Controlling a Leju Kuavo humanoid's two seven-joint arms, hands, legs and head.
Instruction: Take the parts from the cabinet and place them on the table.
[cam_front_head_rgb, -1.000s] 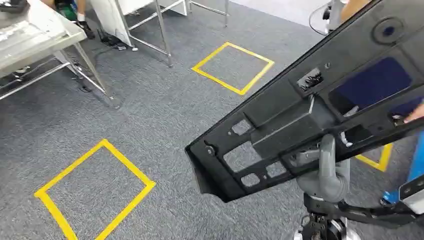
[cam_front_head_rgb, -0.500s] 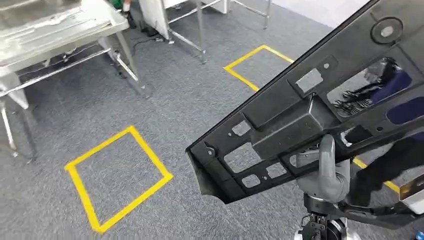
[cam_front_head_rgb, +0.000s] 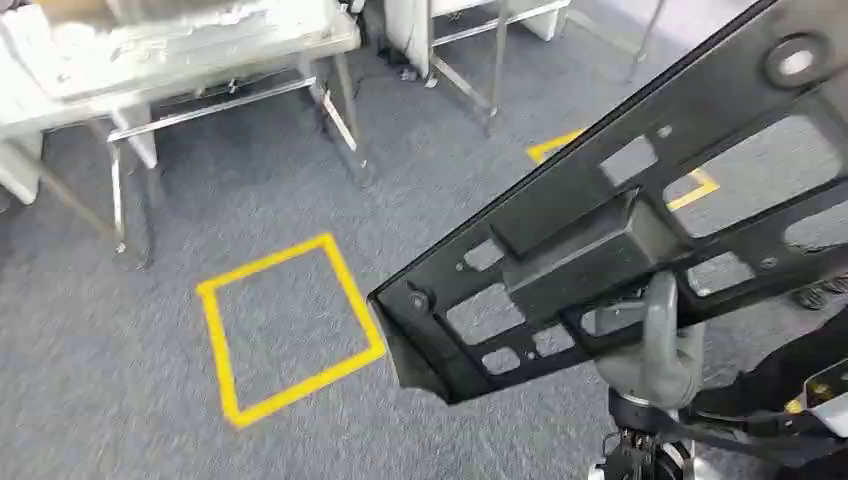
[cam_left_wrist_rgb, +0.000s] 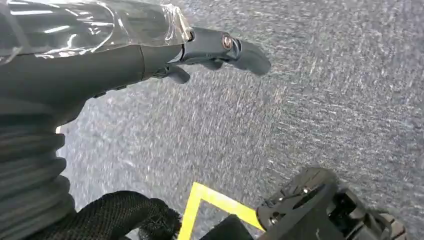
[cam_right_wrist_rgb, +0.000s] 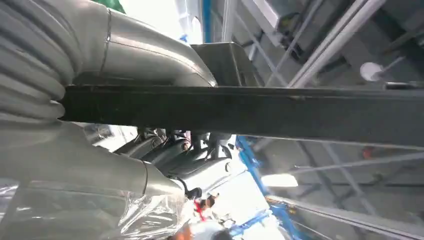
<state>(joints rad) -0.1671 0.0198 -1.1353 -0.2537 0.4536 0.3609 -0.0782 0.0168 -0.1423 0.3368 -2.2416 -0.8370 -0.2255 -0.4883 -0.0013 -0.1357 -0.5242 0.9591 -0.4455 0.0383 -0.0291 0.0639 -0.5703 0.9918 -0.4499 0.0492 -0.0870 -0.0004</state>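
Gripping the black panel (cam_front_head_rgb: 620, 230) from beneath, the right robot hand (cam_front_head_rgb: 655, 345) has its thick grey thumb hooked up over the panel's lower edge, with darker fingers closed under a bar of the part as the right wrist view shows it (cam_right_wrist_rgb: 240, 112). The hold sits toward one side of a long, flat piece that juts out ahead and rises tilted to the upper right, so I judge the overhang could lever it round in the grasp and slip if the body turns sharply. The left robot hand (cam_left_wrist_rgb: 220, 47) hangs over the grey carpet with fingers loosely apart and nothing in them, so it gives the part no support. Beyond the yellow floor square (cam_front_head_rgb: 290, 325), the metal-legged surface (cam_front_head_rgb: 200, 50) stands well apart; the leading corner could catch a leg (cam_front_head_rgb: 345, 125) on approach.
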